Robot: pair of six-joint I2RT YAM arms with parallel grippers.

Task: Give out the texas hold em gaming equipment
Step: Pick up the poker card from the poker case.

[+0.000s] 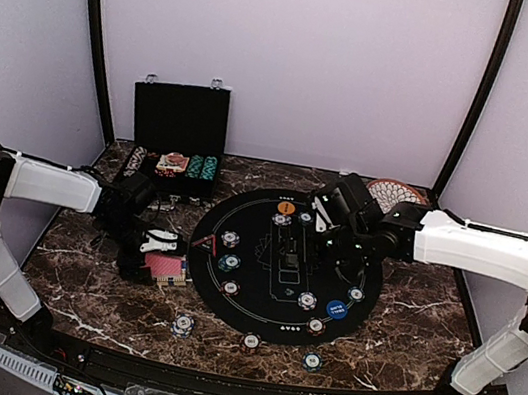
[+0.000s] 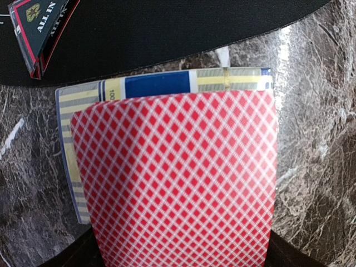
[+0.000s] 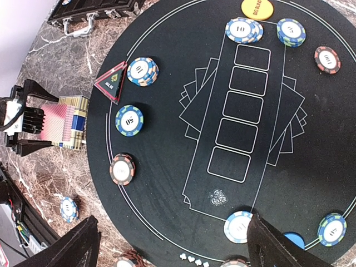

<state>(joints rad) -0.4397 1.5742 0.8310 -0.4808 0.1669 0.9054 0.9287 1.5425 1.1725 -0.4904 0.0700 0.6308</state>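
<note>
My left gripper (image 1: 156, 248) is at the left rim of the black round mat (image 1: 253, 323). It holds a red-backed playing card (image 2: 178, 178) by its side edges over a blue and yellow card box (image 2: 161, 83); the card hides the fingers in the left wrist view. The card (image 3: 55, 118) also shows in the right wrist view. My right gripper (image 1: 323, 238) hovers over the mat, open and empty (image 3: 175, 250). Several striped chip stacks (image 3: 133, 120) sit on the mat, with an orange button (image 3: 257, 8) and a blue button (image 1: 336, 309).
The black chip case (image 1: 179, 128) stands open at the back left. A patterned round plate (image 1: 397, 192) lies behind the right arm. A triangular ALL IN marker (image 3: 113, 85) lies on the mat's left. Three chips (image 1: 183, 324) lie on the marble in front of the mat.
</note>
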